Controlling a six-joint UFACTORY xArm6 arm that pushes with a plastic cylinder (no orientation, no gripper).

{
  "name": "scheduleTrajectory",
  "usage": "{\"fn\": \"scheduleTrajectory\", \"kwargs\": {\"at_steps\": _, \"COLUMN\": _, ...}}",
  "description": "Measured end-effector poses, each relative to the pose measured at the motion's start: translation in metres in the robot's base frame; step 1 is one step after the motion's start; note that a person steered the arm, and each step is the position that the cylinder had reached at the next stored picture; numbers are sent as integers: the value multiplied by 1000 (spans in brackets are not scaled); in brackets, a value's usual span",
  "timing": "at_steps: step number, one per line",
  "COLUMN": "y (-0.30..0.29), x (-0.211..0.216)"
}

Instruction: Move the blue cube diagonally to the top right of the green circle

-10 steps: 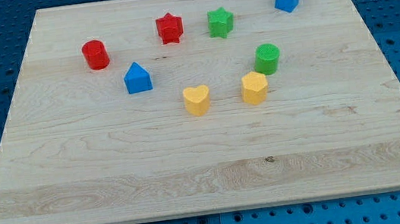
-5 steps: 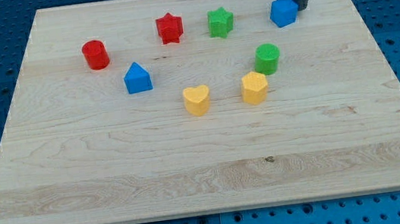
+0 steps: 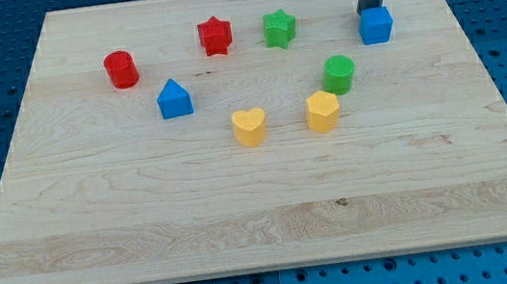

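The blue cube (image 3: 376,25) sits near the view's top right of the wooden board (image 3: 243,211). The green circle, a short green cylinder (image 3: 339,73), lies below and to the left of it. My tip (image 3: 370,9) is at the cube's top edge, touching or almost touching it, with the dark rod rising out of the view's top.
A green star (image 3: 279,28) and a red star (image 3: 215,35) lie left of the cube. A red cylinder (image 3: 121,69) and a blue house-shaped block (image 3: 174,98) are further left. A yellow heart (image 3: 250,126) and a yellow hexagon (image 3: 322,111) lie below the green cylinder.
My tip came down from the top right corner to the cube, then shifted to its top side. The blue cube slid down and slightly right. The other blocks have not moved.
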State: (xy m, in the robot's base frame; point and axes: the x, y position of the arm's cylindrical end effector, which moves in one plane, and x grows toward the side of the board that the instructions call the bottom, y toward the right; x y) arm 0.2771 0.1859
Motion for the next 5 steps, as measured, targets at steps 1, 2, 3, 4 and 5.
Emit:
{"fn": "scheduleTrajectory", "kwargs": {"at_steps": 1, "y": 16, "x": -7}}
{"fn": "scheduleTrajectory", "kwargs": {"at_steps": 2, "y": 14, "x": 16}}
{"fn": "scheduleTrajectory", "kwargs": {"at_steps": 3, "y": 14, "x": 43}}
{"fn": "scheduleTrajectory", "kwargs": {"at_steps": 4, "y": 13, "x": 51}}
{"fn": "scheduleTrajectory", "kwargs": {"at_steps": 5, "y": 39, "x": 53}}
